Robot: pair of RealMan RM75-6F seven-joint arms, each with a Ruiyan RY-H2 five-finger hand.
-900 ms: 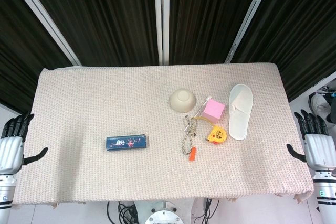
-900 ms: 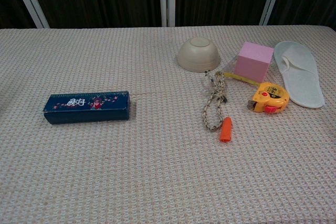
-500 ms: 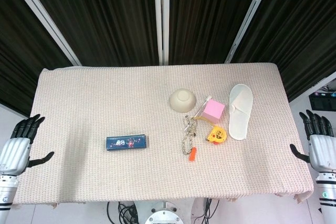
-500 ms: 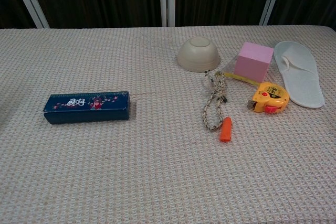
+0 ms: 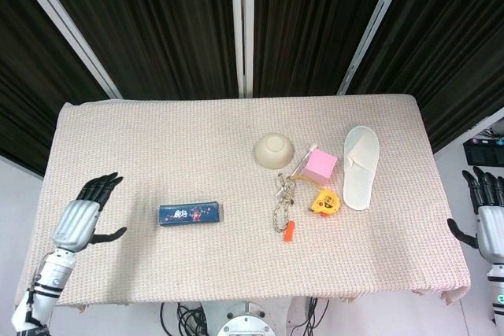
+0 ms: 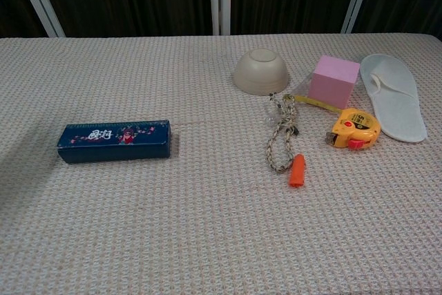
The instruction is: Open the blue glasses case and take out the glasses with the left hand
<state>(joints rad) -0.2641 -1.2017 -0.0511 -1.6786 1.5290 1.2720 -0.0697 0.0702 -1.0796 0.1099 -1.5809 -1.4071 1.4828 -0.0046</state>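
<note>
Hovering over the table's (image 5: 236, 116) left edge, empty spread left robot hand (image 5: 81, 216), blue glasses case (image 5: 190, 213) near.

Long dark blue case (image 5: 190, 213) (image 6: 114, 141) with white writing and a red-and-pink picture on its lid, staying shut, lying flat and sideways on the left part of the table

A table (image 5: 118, 127) under a beige woven cloth (image 5: 197, 265) fills the middle. Behind it, from 10 to 2 o'clock, hang dark pleated curtains (image 5: 165, 21) split by white frame bars (image 5: 242, 25), two slanting, one upright at 12. Pale floor (image 5: 20, 182) shows at 9 o'clock. Cables (image 5: 185, 320) dangle at 6. Light is even.
</note>
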